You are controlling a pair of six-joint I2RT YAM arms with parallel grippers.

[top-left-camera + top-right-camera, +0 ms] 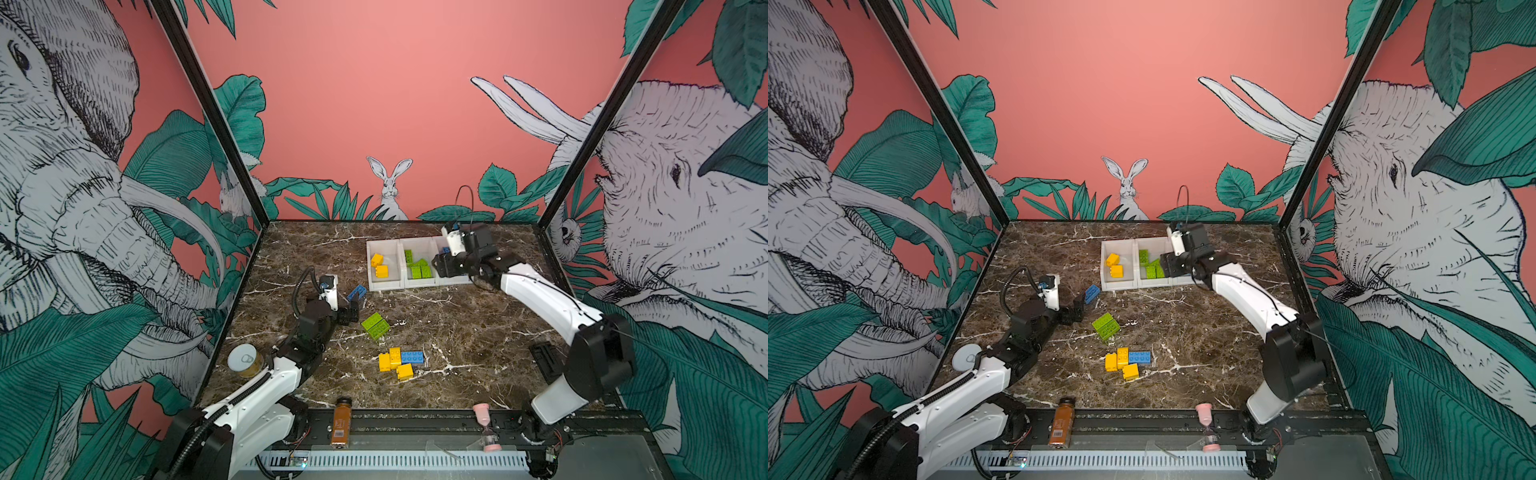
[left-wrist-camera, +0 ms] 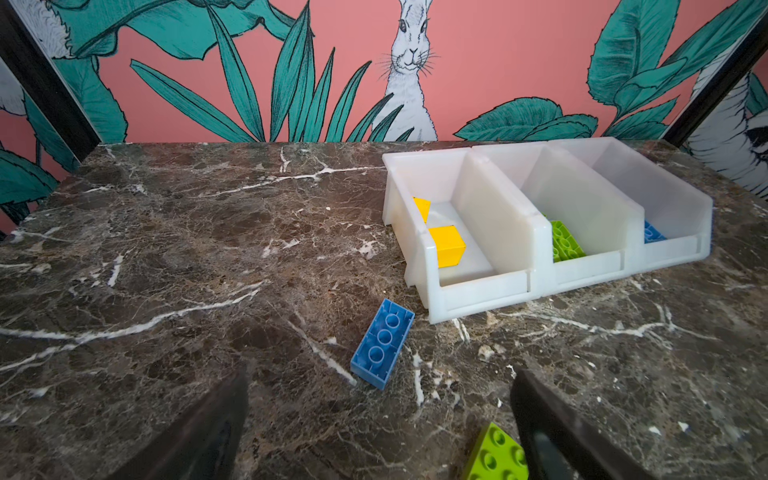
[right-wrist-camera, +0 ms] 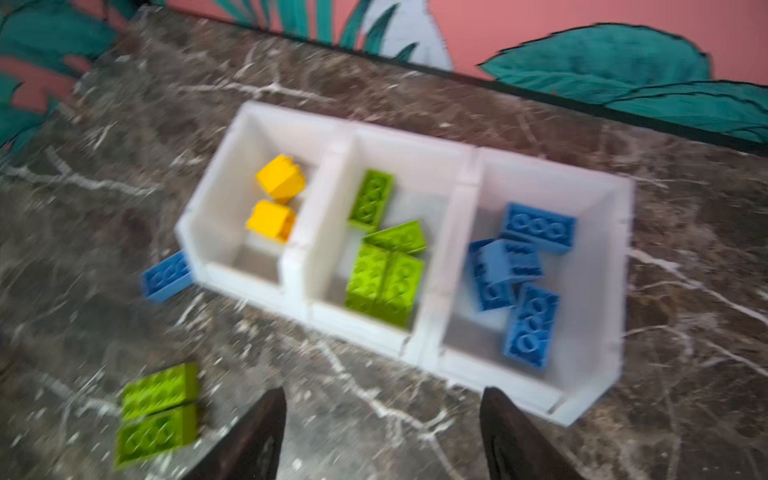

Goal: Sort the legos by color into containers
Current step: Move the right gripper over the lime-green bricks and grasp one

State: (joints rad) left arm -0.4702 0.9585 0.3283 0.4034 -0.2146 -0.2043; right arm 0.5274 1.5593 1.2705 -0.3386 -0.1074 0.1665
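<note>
The containers, three joined white bins (image 1: 384, 286) (image 3: 320, 199), stand at the back centre. Among the legos, two yellow bricks (image 3: 276, 203) lie in one end bin, several green bricks (image 3: 384, 266) in the middle one and several blue bricks (image 3: 515, 270) in the other end bin. My right gripper (image 1: 442, 266) (image 3: 383, 392) hovers open and empty over the bins' front. My left gripper (image 1: 355, 305) (image 2: 379, 374) is wide open, low over the table. An upturned blue brick (image 2: 382, 344) (image 1: 356, 292) lies just beyond its tips. A green pair (image 1: 375, 326) and a yellow-and-blue cluster (image 1: 401, 361) lie mid-table.
A round lidded tin (image 1: 245, 358) stands at the table's left edge. An orange bottle (image 1: 341, 422) and a pink hourglass (image 1: 487, 428) sit on the front rail. A black block (image 1: 544, 357) lies near the right wall. Printed walls close in three sides.
</note>
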